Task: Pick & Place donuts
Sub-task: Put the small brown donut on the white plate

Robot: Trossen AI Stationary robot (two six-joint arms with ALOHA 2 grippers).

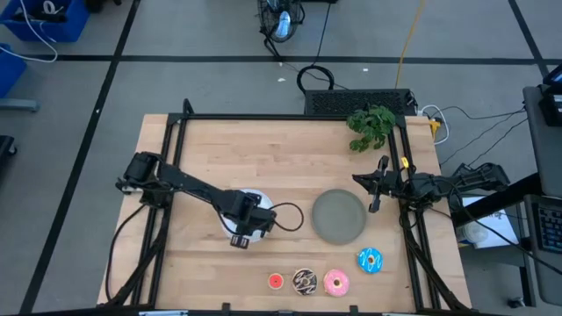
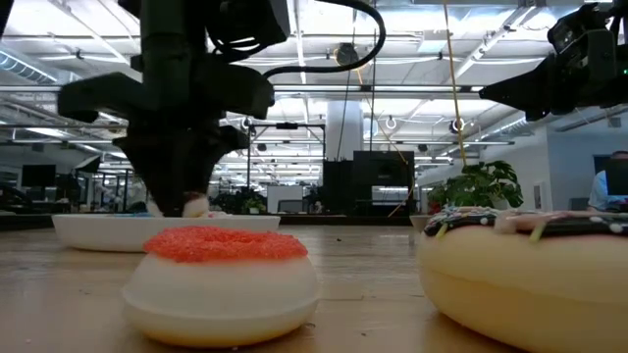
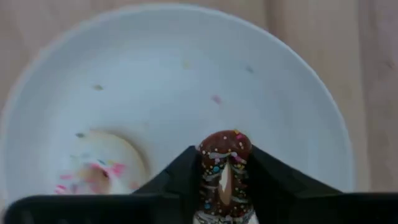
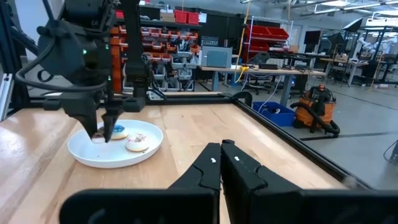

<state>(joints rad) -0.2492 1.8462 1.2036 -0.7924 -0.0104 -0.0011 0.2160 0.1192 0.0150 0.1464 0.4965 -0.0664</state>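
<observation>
Donuts sit in two places: the white plate [image 3: 298,93], low left of centre in the high view, holds a white-pink donut [image 3: 99,165] and a blue donut [image 4: 118,130], while the left gripper [image 3: 225,180] above it has its jaws pinching a brown sprinkled donut [image 3: 225,155] on edge. Beside it, the matte grey plate [image 1: 339,216] is round. Along the desk [image 1: 263,158] bottom edge lie red [image 1: 276,281], chocolate [image 1: 305,281], pink [image 1: 336,283] and blue [image 1: 370,260] rings. Right gripper [image 1: 376,186], jaws closed, waits at right.
</observation>
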